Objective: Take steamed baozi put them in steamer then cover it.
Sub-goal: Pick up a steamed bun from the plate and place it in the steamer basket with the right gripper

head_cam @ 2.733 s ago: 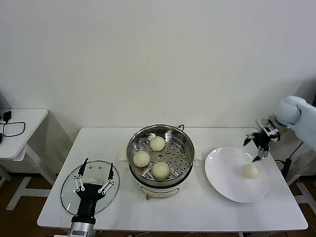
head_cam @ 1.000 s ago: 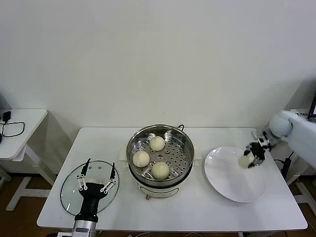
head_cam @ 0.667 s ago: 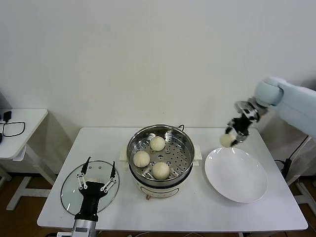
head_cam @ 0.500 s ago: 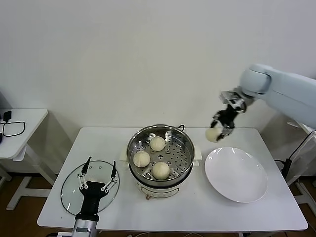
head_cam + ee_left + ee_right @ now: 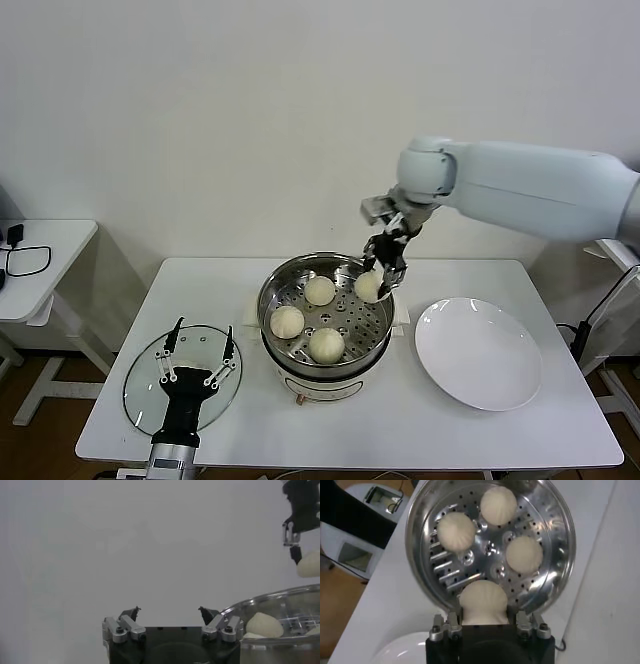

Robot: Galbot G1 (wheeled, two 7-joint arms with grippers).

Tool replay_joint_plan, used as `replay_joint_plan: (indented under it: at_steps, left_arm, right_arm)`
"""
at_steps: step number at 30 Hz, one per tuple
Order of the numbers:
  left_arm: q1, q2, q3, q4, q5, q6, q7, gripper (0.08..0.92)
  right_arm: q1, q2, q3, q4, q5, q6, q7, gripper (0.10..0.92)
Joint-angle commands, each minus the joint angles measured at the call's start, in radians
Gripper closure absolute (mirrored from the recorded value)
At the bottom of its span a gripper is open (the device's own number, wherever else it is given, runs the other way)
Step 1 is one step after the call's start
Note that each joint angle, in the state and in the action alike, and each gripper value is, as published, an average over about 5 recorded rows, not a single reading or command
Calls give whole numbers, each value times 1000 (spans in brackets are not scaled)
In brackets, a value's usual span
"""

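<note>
The steamer [image 5: 270,296] stands mid-table with three steamed baozi [image 5: 319,290] on its perforated tray. A fourth baozi [image 5: 368,287] hangs just over the steamer's right inner edge, with my right gripper [image 5: 378,274] shut on it. The right wrist view shows that baozi [image 5: 483,601] between the fingers, above the steamer [image 5: 420,555] and the other baozi [image 5: 524,554]. My left gripper [image 5: 195,350] is open and holds nothing. It hovers over the cover [image 5: 140,385], a glass lid lying flat at the table's front left. In the left wrist view the open gripper [image 5: 169,614] faces the wall, with the steamer [image 5: 280,602] beside it.
A bare white plate [image 5: 480,352] lies to the right of the steamer. A white side table [image 5: 40,270] with a black cable stands off to the left. The wall runs close behind the table.
My right gripper lifted the last baozi off the plate and carried it left, up and over to the steamer's right side. The left arm has stayed over the cover.
</note>
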Motion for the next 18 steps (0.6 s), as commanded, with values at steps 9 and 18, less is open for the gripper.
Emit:
replay_joint_plan:
  at_steps: [9, 18]
  left_arm:
    - [-3, 3, -10, 9, -1, -1, -4, 177]
    - [-2, 2, -14, 10, -1, -2, -9, 177]
  right_arm:
    - [-102, 123, -40, -53, -41, -34, 60, 407]
    - [-129, 127, -41, -67, -68, -35, 73, 355]
